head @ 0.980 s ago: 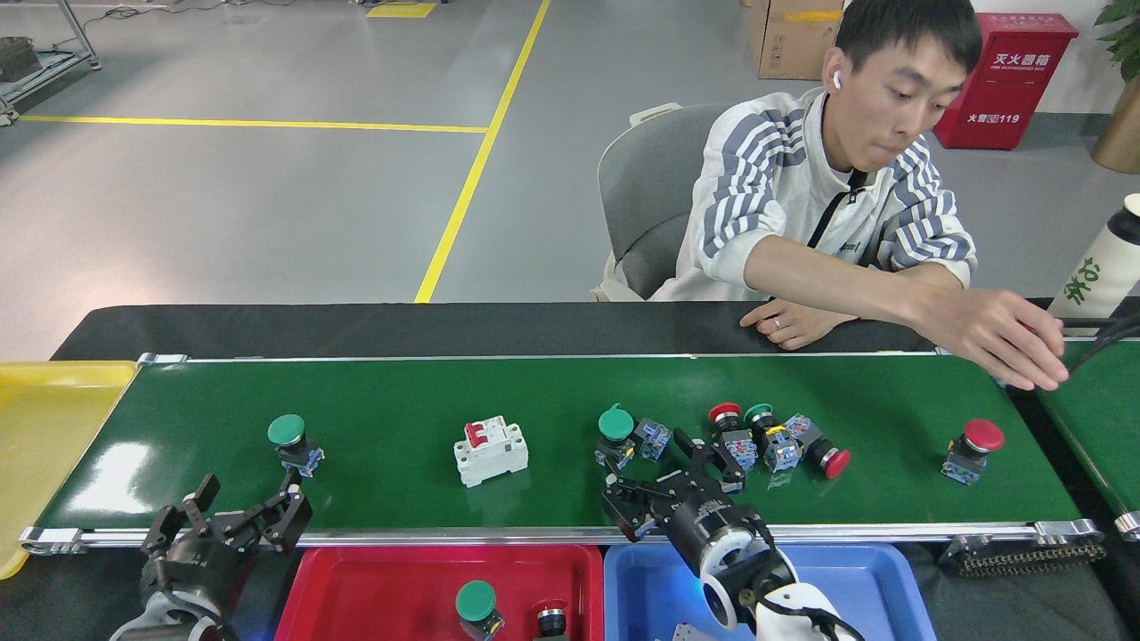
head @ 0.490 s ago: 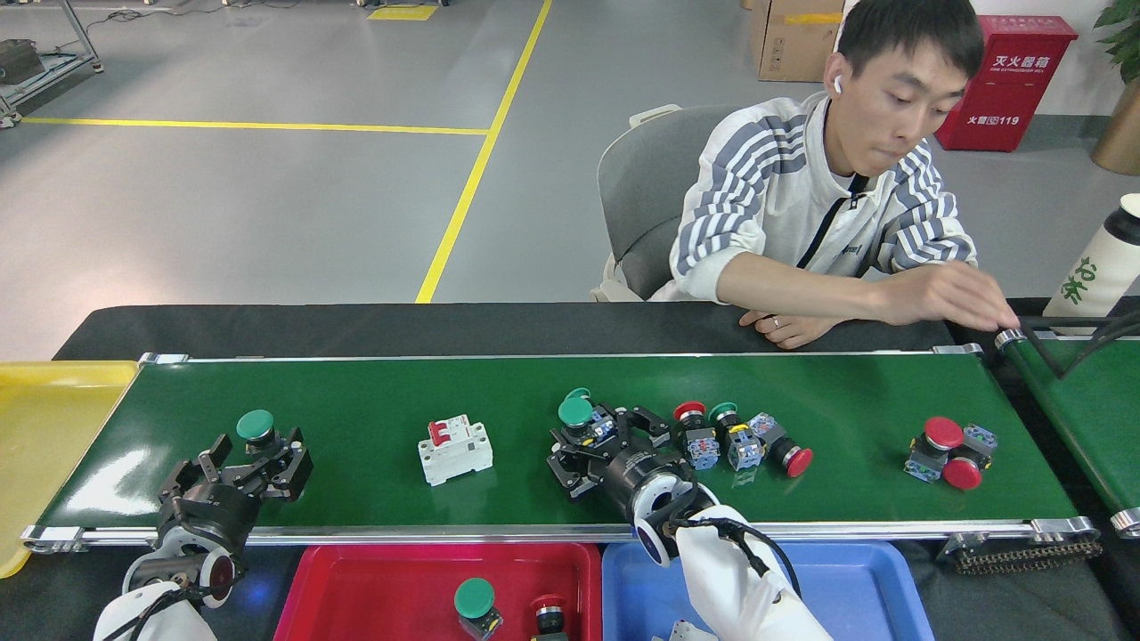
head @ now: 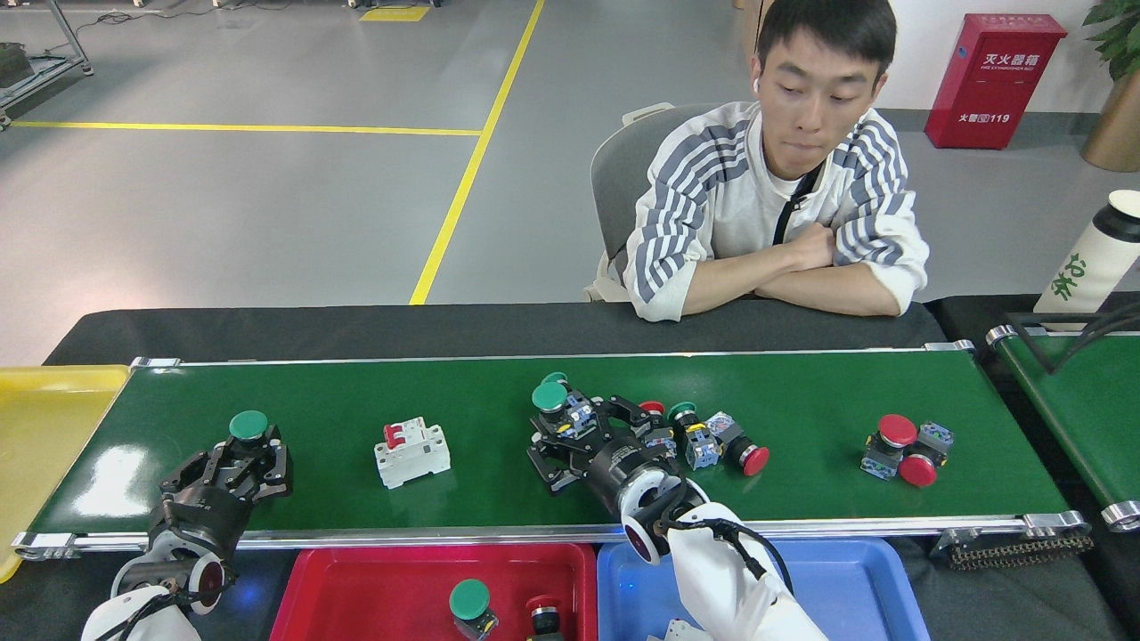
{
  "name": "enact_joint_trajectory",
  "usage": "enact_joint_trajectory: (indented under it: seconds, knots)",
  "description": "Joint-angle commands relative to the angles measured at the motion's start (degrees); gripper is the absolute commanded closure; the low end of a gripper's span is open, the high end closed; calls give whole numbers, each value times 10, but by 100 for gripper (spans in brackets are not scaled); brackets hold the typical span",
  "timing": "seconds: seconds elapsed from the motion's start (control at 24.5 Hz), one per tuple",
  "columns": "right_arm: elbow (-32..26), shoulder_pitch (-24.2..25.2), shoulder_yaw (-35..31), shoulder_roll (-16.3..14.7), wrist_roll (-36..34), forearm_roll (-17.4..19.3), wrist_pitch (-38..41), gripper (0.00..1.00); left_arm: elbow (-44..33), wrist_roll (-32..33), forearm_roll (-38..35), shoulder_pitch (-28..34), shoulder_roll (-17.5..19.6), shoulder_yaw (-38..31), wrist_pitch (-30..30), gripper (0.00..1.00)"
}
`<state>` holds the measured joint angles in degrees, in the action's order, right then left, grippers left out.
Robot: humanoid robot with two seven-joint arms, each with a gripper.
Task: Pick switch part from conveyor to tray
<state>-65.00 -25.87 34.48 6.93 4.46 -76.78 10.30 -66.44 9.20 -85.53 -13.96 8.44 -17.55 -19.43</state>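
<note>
The conveyor (head: 802, 392) carries several switch parts. My left gripper (head: 242, 456) is closed around the base of a green-capped switch part (head: 248, 425) at the belt's left end. My right gripper (head: 581, 434) is closed at mid-belt, its fingers on either side of another green-capped switch part (head: 550, 397). Just right of it lies a cluster of red- and green-capped parts (head: 704, 438). A white breaker with a red lever (head: 411, 452) lies between the two grippers. Below the belt's near rail are a red tray (head: 356, 588), holding a green-capped and a red-capped part, and a blue tray (head: 855, 588).
Two red-capped parts (head: 904, 441) lie near the belt's right end. A yellow tray (head: 44, 427) sits beyond the left end, and a second green belt (head: 1082, 401) at the far right. A person (head: 784, 223) sits behind the belt with arms folded on the black table edge. A white bottle (head: 1091, 258) stands at right.
The belt's parts drifted left. Both grippers reached forward onto the belt; each narrowed around a green-capped part. The person pulled the arm back from the right end and folded both arms.
</note>
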Motion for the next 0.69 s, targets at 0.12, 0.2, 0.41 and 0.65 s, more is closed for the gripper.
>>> enact_joint_trajectory:
  seconds: [0.12, 0.2, 0.41, 0.65]
  knots:
    - [-136, 72, 52, -41, 3, -3, 106, 72, -134, 3, 84, 96, 33, -13, -95, 95]
    - [-157, 100, 73, -48, -1, -3, 123, 0, -206, 4, 106, 154, 33, -13, -141, 94]
    - [-162, 115, 74, -48, -1, -3, 154, 0, -315, 5, 111, 242, 10, -2, -222, 94]
    - [-183, 118, 52, -57, -1, 1, 151, 0, -346, 6, 108, 265, -4, 21, -226, 94]
